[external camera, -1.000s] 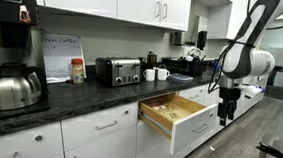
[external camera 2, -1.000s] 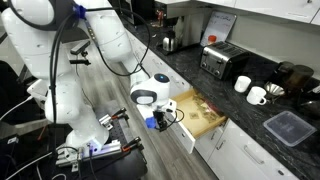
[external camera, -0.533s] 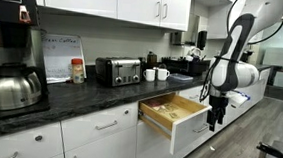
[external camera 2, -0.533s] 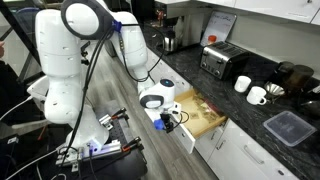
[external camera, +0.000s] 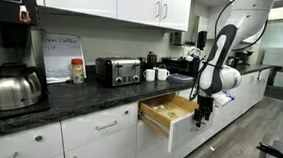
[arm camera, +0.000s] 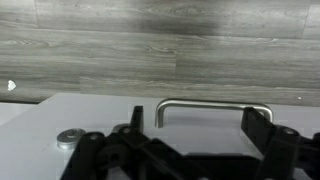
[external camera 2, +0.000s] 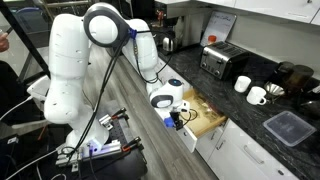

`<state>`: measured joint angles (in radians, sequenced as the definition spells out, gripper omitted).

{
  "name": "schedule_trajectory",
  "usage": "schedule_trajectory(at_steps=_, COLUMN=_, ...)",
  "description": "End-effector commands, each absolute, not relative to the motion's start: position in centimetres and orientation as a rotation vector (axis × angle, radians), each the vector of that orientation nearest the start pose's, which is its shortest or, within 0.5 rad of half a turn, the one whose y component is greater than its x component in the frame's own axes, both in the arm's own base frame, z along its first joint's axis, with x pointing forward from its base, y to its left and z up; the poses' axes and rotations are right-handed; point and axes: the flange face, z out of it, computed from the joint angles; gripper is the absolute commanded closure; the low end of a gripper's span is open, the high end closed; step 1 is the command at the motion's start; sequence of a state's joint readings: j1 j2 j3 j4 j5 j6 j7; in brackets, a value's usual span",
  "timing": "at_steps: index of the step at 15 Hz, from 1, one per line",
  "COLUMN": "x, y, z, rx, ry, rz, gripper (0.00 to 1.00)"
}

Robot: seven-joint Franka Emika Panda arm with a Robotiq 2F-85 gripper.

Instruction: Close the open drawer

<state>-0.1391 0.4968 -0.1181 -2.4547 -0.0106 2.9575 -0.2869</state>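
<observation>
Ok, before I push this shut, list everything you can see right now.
drawer: one, white front, light-wood interior, pulled open under the counter
handle: one, silver bar, on the drawer front
countertop: one, dark
toaster: one, silver and black, on the countertop
mugs: two, white, beside the toaster
coffee maker: one, black, at the counter's end
carafe: one, steel, at the coffee maker
jar: one, brownish, by the toaster
tray: one, grey, on the countertop
floor: grey wood planks
arm: one, white
gripper: one, black, jaws apart, close to the handle
</observation>
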Motion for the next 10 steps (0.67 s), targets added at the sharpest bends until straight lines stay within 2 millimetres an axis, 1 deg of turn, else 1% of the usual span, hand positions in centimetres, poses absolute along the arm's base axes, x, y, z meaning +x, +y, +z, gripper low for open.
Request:
schedule_trajectory(at_steps=1, x=47.8, y=-12.7, z=10.3, rx=-3.204, ry=-0.103, rz=-0.061, gripper=0.00)
schedule_trajectory(at_steps=4, x=49.4, y=-12.6, z=10.4, rx=-3.206, ry=-0.116, rz=-0.109, gripper=0.00)
schedule_trajectory(at_steps=7, x=50.7, y=-12.5, z=10.4, rx=-3.205, ry=-0.121, rz=-0.143, gripper=0.00)
schedule_trajectory(at_steps=10, x=51.7, y=-12.1, z=10.9, rx=-3.205, ry=-0.092, rz=-0.198, gripper=0.00)
